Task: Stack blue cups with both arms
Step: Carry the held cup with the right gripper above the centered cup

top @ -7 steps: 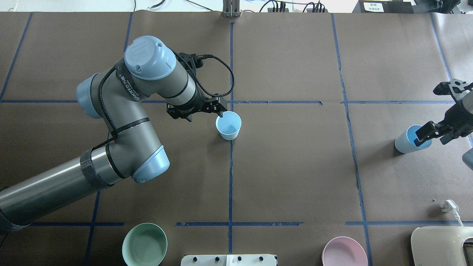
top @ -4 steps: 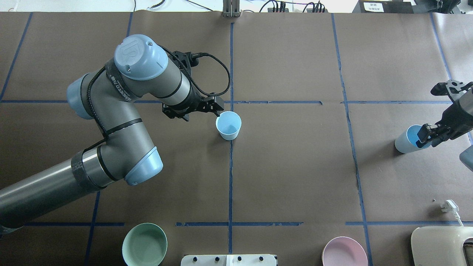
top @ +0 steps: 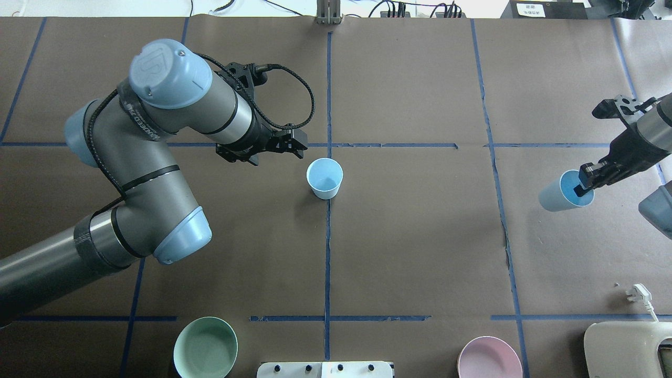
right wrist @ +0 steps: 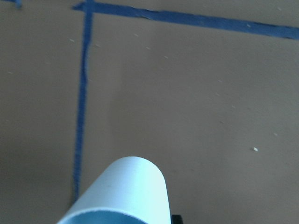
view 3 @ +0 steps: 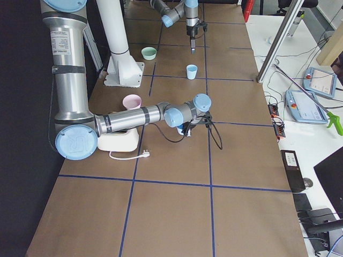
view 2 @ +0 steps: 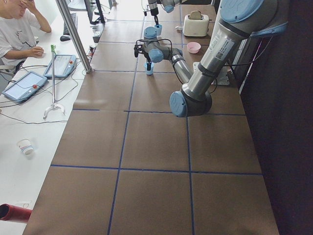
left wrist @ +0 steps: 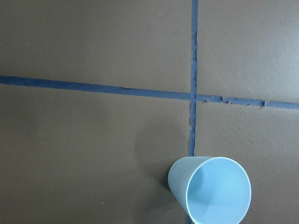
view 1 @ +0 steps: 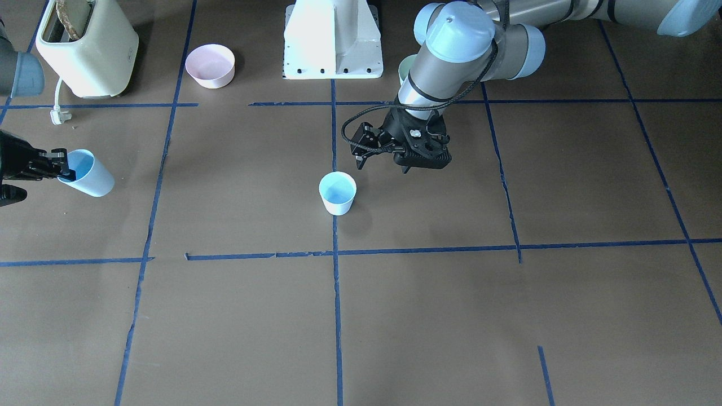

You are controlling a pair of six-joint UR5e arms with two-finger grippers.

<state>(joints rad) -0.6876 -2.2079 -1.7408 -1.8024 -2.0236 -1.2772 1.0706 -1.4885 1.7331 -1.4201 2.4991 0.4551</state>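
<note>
One blue cup [top: 324, 178] stands upright on the table's centre line; it also shows in the front view [view 1: 337, 193] and low in the left wrist view [left wrist: 210, 191]. My left gripper [top: 295, 147] is open and empty, a short way to the cup's left and apart from it [view 1: 361, 159]. My right gripper [top: 583, 184] is shut on the rim of the second blue cup [top: 556, 196], one finger inside it. That cup is close to upright and lifted off the table [view 1: 90, 172]. Its outer wall fills the bottom of the right wrist view [right wrist: 126, 191].
A mint-green bowl [top: 205, 347] and a pink bowl [top: 489, 358] sit at the near edge on either side of the white pedestal base [view 1: 333, 36]. A cream toaster [top: 627, 349] with a white plug [top: 640, 294] stands at the near right corner.
My left gripper has drawn back from the centre cup to the left. My right gripper has closed on its cup and moved it left.
</note>
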